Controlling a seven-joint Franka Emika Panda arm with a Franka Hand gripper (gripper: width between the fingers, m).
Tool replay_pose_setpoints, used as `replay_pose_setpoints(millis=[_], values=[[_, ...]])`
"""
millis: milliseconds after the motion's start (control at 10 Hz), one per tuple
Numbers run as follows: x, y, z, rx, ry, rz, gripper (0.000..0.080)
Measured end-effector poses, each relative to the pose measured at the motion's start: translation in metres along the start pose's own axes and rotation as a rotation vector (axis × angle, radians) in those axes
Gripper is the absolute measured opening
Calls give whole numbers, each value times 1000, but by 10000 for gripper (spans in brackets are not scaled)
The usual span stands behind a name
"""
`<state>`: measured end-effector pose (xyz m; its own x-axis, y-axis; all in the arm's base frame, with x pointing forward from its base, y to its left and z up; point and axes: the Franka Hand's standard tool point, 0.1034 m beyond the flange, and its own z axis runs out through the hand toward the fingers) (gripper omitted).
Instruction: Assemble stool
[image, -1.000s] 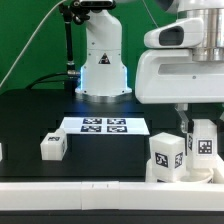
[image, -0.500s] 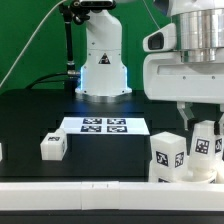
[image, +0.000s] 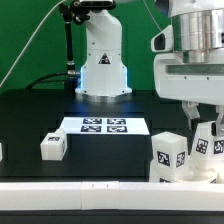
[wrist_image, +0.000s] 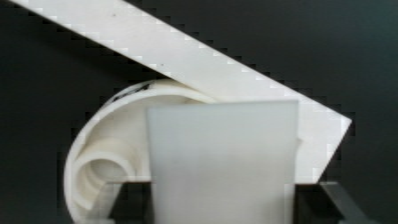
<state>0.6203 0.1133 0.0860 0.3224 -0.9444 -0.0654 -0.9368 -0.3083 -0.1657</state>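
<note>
The end effector (image: 205, 128) hangs at the right edge of the exterior view's frame, clenched on a small white blocky leg, the held leg (image: 209, 146). In the wrist view the same held leg (wrist_image: 228, 150) fills the gap of the end effector (wrist_image: 228, 205), with a dark finger (wrist_image: 128, 203) pressed against each of its sides. The face of the leg turned to that camera is plain white.

In the lower right of the exterior frame a second leg (image: 167, 154) stands just beside the held one, towards the exterior view's left. It shows a black-and-white square tag, as does the held leg. The patterns are too small to read as any writing.

Both legs are over the round seat (image: 190, 176), whose white rim peeks out low in the frame, just above the long wall strip (image: 90, 192) that runs along the bottom edge. From the wrist, the ring-rimmed seat (wrist_image: 111, 150) curves out from behind the held leg, and the wall strip (wrist_image: 169, 45) crosses the black desk diagonally behind it.

A third leg (image: 53, 146), tagged, lies alone on the desk (image: 30, 120) at centre left, well apart from the seat. The marker board (image: 103, 126) lies flat at the middle, showing four square tags, in front of the arm's white base (image: 101, 62)
</note>
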Motion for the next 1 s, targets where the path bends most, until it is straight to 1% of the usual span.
replay_pose_setpoints(millis=[100,200,400,600,700,800,900,1000], values=[[4,1,-1,41,-12,160,337],[3,2,-1,50,-36,320,337],[2,1,0,66,-61,535,337],[1,1,0,64,-69,647,337],[1,1,0,64,-69,637,337],[1,0,0,64,-69,635,517],[-3,-3,-4,52,-72,555,607],[-7,-8,-11,64,-74,493,607]])
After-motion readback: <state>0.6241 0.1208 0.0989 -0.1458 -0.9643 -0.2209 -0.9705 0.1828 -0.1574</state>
